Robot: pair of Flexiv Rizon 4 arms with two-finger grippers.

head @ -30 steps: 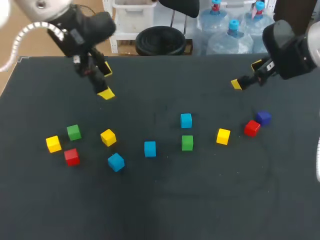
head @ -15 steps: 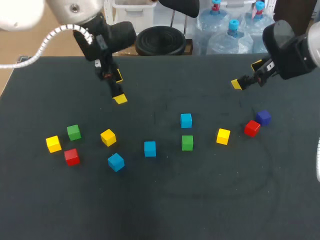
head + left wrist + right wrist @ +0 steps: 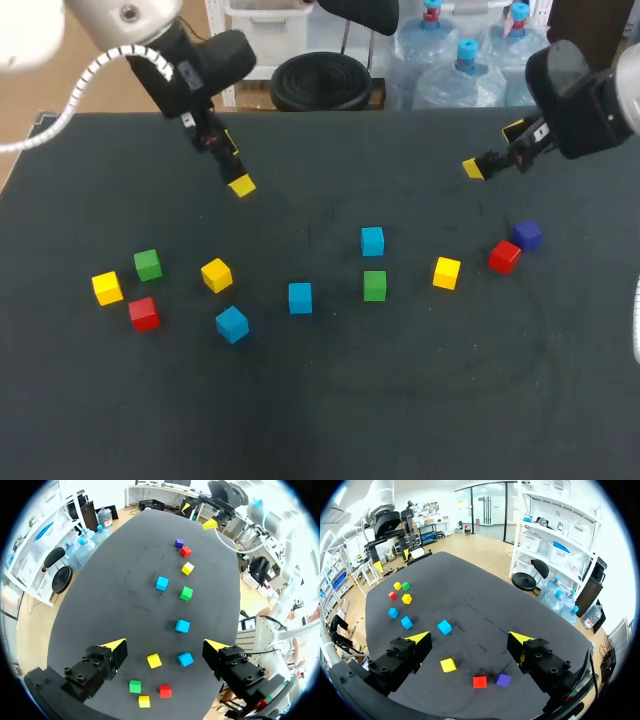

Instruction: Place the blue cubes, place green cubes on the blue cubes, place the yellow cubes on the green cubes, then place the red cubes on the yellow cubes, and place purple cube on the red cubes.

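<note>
our left jaws and right jaws hang spread and empty above the dark matte desk [image 3: 320, 420], presumably since nothing is stacked yet: three small blue cubes [image 3: 300, 297] lie scattered mid-desk.

Head view: fixed, high behind the robot, facing down on the worktop [image 3: 320, 420]; distant, takes in its full width and all the cubes [image 3: 300, 297]. Left wrist view: wrist-mounted, well above the worktop, facing out past the left hand [image 3: 165, 644] along the line of cubes to the right hand [image 3: 198, 515] at the far end. Right wrist view: likewise raised, facing the opposite way, toward the left arm [image 3: 387, 522]. Shared by all three: worktop and cubes, the purple cube [image 3: 527, 235] included
</note>
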